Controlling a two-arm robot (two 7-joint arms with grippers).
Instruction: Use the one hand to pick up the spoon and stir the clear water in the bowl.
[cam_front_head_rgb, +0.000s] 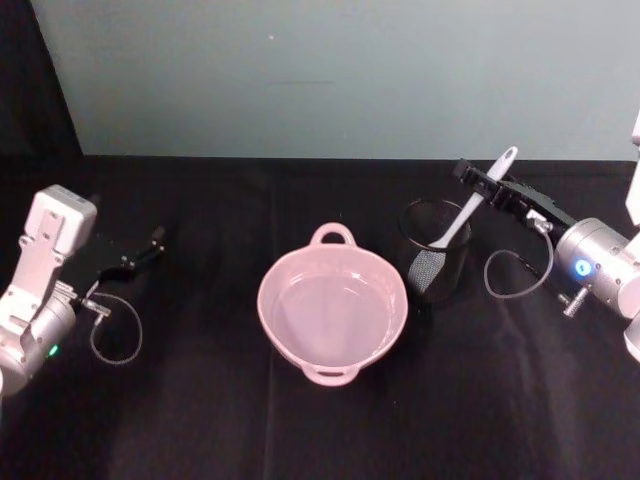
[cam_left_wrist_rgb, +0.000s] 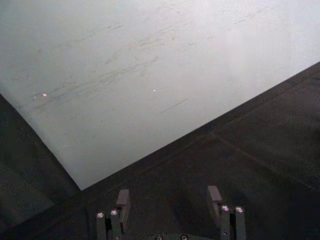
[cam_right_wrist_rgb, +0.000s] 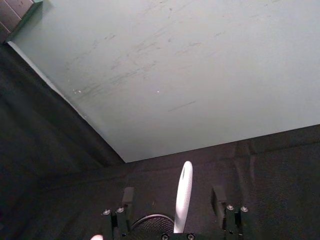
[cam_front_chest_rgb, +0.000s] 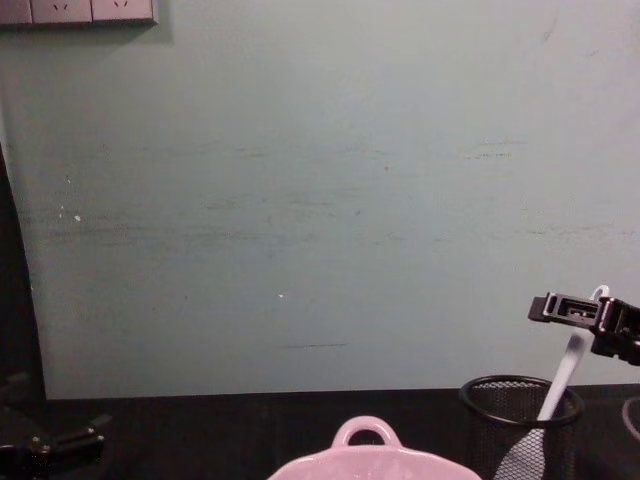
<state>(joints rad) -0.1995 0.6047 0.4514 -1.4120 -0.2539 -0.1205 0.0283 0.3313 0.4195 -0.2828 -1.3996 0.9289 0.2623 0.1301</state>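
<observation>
R end effector (cam_right_wrist_rgb: 172, 194), fingers apart, straddles spoon (cam_front_head_rgb: 462, 218) handle, gaps both sides. Spoon leans in mesh cup (cam_front_head_rgb: 455, 260) just right of pink bowl (cam_front_head_rgb: 266, 300), mid-tabletop (cam_front_head_rgb: 200, 400). L end effector (cam_left_wrist_rgb: 170, 197), fingers apart, sits far left, well clear. Bowl cut off in chest view.

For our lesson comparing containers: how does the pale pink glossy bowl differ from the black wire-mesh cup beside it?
The pale pink glossy bowl is wide, shallow and solid-walled; the black wire-mesh cup is narrower, taller and see-through. The bowl has loop handles; the cup has none. The bowl holds clear water; the cup holds a white plastic spoon, the open right gripper straddling its handle. Both stand upright on the black table.
</observation>
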